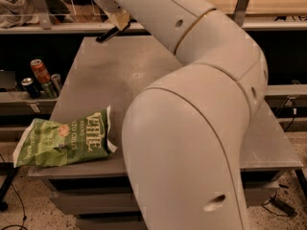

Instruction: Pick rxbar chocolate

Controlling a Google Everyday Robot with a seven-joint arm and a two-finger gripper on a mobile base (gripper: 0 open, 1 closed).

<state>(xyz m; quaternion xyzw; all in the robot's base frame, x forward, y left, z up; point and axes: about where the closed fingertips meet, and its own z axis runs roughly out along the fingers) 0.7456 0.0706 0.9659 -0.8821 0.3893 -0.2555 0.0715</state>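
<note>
Camera view: your robot's white arm (192, 128) fills most of what you see. Its big elbow stands over the near right part of the table (120, 71), and its upper link slants away to the table's far left corner. The grey table runs under it. A green chip bag (62, 140) lies flat on the table's near left corner, its end hanging past the table's left edge. Left of the table, on a lower ledge, you have several cans (41, 73) close together, one of them red. Above the table's far left edge sits the gripper (117, 25), mostly hidden by the arm; its pale fingers are pinching the rxbar chocolate (106, 34). The bar juts out down and to the left, clear of the tabletop.
</note>
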